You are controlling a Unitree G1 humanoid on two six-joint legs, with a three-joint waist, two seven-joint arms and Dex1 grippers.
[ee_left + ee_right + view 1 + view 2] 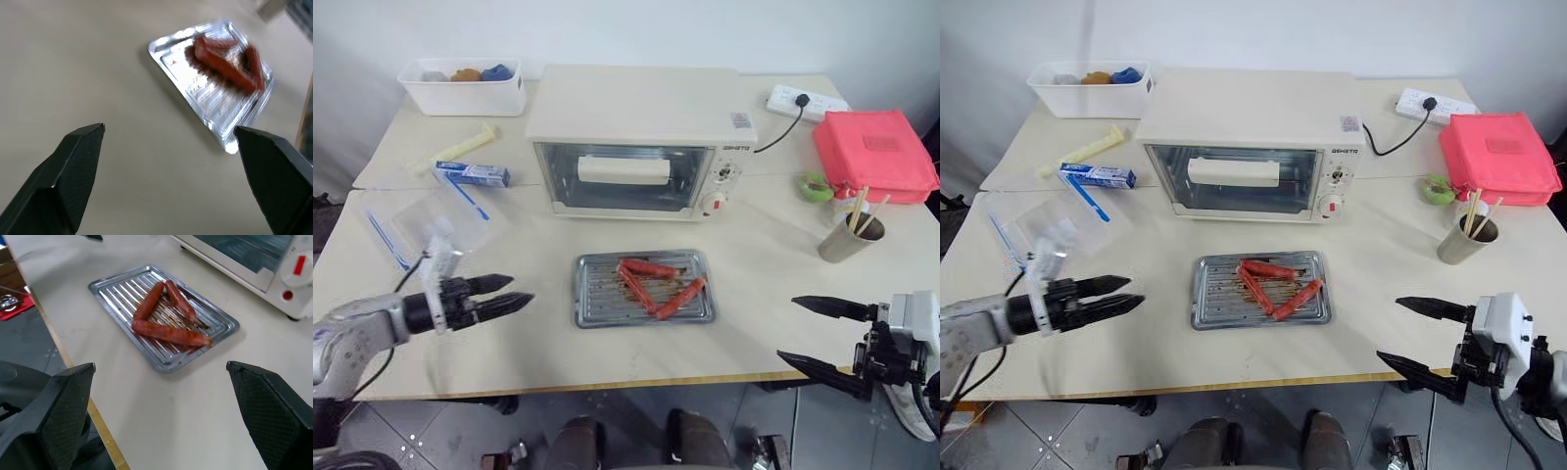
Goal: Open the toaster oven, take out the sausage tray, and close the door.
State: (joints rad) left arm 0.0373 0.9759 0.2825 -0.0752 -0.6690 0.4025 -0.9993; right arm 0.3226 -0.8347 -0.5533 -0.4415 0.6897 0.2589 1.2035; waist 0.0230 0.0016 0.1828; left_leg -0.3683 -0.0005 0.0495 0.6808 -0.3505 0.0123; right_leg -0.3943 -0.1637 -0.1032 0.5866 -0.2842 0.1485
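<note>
- We see the sausage tray (644,288) lying flat on the table (607,352), just in front of the toaster oven (641,137) and apart from it, with three reddish-brown sausages (658,284) on its ridged bottom.
- We see the door (625,176) of the toaster oven shut, its long cream bar handle (625,169) across the glass, knobs and a red light at its right side.
- Our left gripper (514,294) hangs over the table to the left of the tray, well apart from it; in the left wrist view its two black fingers (73,171) stand wide apart with nothing between them.
- Our right gripper (808,333) hangs at the table's front edge to the right of the tray, its fingers (63,406) spread wide and empty, pointing toward the tray.
- Left of the oven we see a blue and white tube box (473,173), a pale yellow stick-like item (460,148), and a clear plastic bag (431,223).
- Behind those stands a white bin (463,85) with small items inside.
- Right of the oven we see a white power strip (806,102), a red pouch (873,154), a small green item (817,186), and a metal cup (847,238) holding chopsticks.
</note>
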